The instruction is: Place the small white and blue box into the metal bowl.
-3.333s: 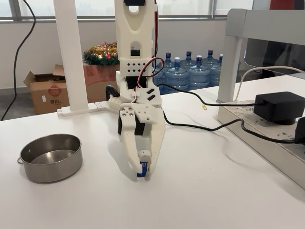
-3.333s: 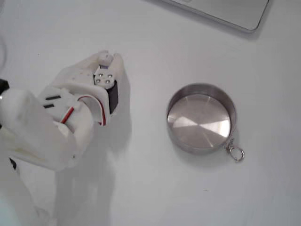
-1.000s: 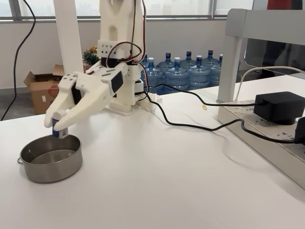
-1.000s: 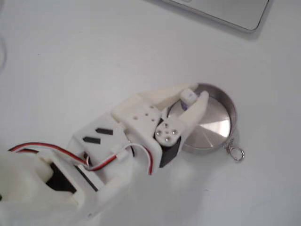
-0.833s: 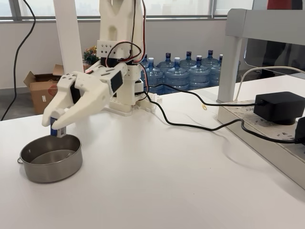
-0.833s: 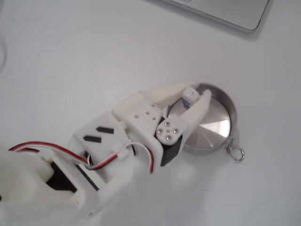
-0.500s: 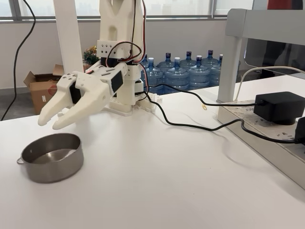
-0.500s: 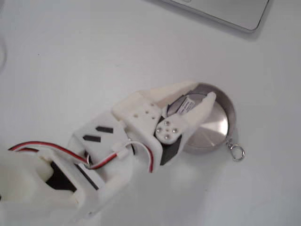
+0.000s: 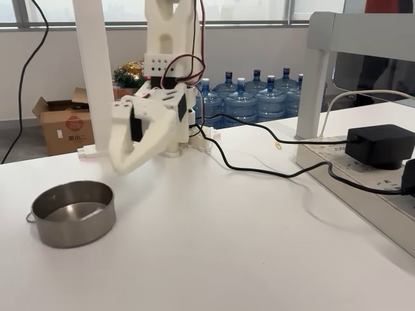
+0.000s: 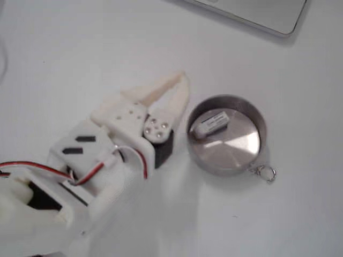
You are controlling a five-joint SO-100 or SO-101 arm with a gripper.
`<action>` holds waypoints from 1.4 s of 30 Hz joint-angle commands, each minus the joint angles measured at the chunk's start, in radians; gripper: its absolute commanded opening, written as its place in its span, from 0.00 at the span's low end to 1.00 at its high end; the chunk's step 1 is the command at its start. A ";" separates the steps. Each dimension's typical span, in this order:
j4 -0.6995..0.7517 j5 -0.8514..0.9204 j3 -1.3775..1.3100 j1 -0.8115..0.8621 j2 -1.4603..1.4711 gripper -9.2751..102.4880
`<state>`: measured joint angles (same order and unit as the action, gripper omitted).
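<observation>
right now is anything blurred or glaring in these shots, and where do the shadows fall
In a fixed view from the side, the gripper is smeared by motion blur while the metal bowl and the table are sharp. In a fixed view from above, the whole frame is soft; the bowl floor shows bright wedge-shaped glare, and the arm casts a faint shadow towards the lower right of the frame.

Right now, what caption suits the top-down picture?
Small box lying inside the metal bowl, gripper beside it.
</observation>
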<state>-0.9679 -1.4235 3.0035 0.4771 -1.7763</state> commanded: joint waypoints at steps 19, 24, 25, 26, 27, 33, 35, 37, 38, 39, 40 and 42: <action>0.252 1.052 0.187 -0.670 -0.491 0.05; 0.833 1.207 0.218 -0.675 -0.881 0.05; 0.937 1.223 0.215 -0.675 -0.966 0.05; 1.043 1.232 0.210 -0.675 -1.052 0.05; 1.144 1.241 0.212 -0.675 -1.138 0.05; 1.694 1.247 0.216 -0.672 -1.525 0.05; 1.824 1.247 0.213 -0.667 -1.600 0.05; 1.910 1.247 0.210 -0.664 -1.652 0.05; 1.940 1.247 0.209 -0.663 -1.675 0.05; 1.968 1.247 0.209 -0.663 -1.694 0.05; 1.997 1.247 0.207 -0.663 -1.710 0.05; 2.025 1.246 0.207 -0.663 -1.724 0.05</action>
<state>1.0063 -0.1841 3.1661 -0.1948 -3.4622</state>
